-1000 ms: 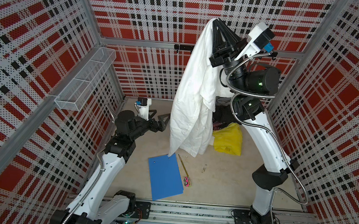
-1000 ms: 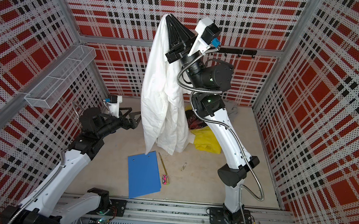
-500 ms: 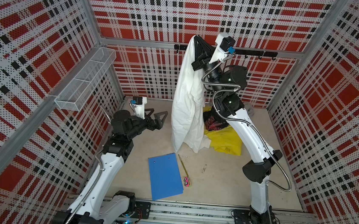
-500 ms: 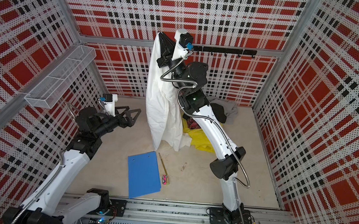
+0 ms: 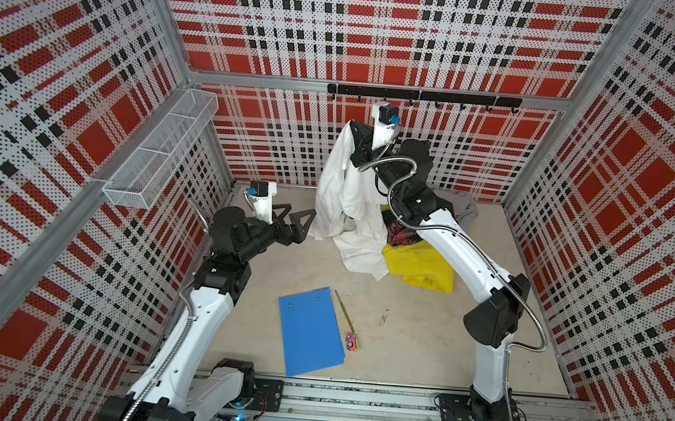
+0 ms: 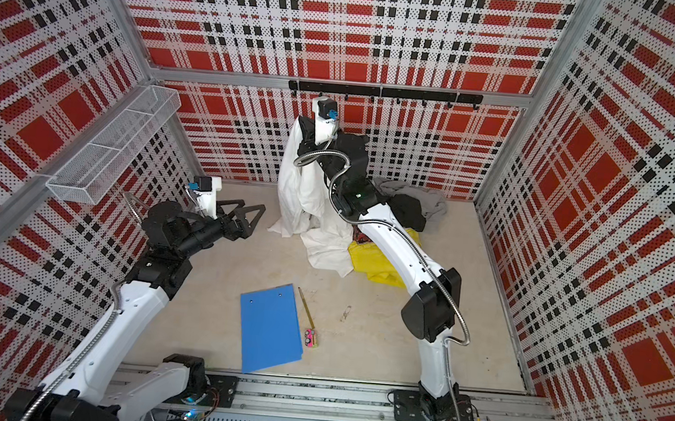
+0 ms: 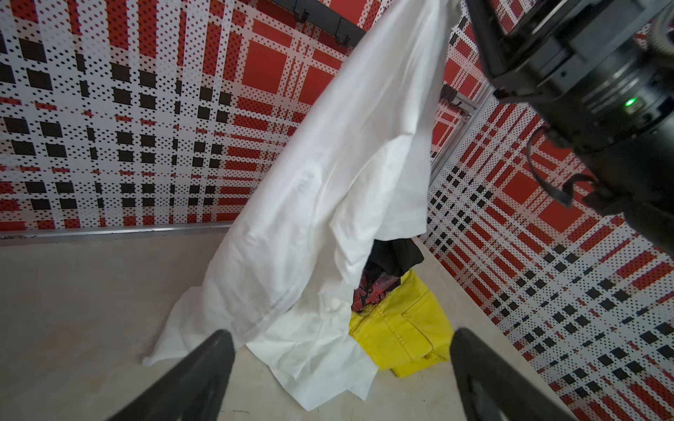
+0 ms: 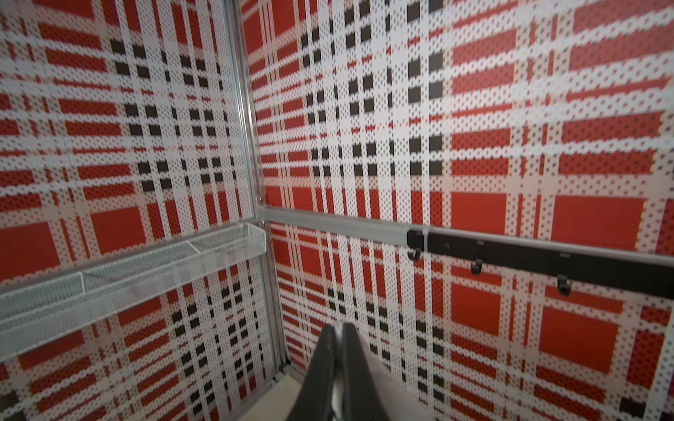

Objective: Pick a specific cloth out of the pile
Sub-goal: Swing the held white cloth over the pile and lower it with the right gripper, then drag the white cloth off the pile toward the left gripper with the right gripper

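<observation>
Your right gripper (image 5: 354, 124) was raised high near the back wall, its jaws pressed together and pinching the top of the cloth (image 5: 341, 195). The right wrist view showed its fingers (image 8: 330, 350) closed with only a sliver of white between them. From that pinch the cloth hung down as a long white drape. Its lower folds lay crumpled on the surface (image 5: 400, 329), touching the near edge of the pile (image 5: 410, 243). In the pile you had a yellow garment (image 5: 426, 267) at the front, a black garment with a red print (image 7: 375, 288) just behind it, and a grey garment (image 6: 432, 205) at the back by the wall.

Your left gripper (image 5: 298, 216) was low and just beside the hanging cloth, jaws spread wide and holding nothing. In the left wrist view its fingers (image 7: 204, 368) framed the cloth's bottom hem. The blue folder (image 5: 310, 334) lay flat, well apart from the pile, toward the front rail.
</observation>
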Action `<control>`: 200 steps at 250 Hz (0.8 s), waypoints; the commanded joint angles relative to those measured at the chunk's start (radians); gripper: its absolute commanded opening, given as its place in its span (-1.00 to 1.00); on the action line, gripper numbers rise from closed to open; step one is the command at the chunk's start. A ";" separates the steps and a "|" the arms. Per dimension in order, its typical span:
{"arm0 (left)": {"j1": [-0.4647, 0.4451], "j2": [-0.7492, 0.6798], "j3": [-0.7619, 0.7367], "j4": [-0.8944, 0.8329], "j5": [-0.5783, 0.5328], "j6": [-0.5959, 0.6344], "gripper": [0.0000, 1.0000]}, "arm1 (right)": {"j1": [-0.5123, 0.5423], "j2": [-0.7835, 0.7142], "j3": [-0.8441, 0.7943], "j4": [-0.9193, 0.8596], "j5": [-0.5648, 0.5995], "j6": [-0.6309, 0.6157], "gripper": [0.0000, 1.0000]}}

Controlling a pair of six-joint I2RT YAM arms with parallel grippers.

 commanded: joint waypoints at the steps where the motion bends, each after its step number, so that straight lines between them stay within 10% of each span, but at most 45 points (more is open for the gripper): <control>1: 0.007 0.010 -0.005 0.033 0.019 -0.005 0.89 | -0.021 -0.053 -0.024 -0.008 0.028 0.027 -0.96; 200: -0.036 0.009 -0.005 0.022 -0.010 -0.013 0.89 | -0.075 0.190 -0.421 -0.175 -0.038 0.305 -0.97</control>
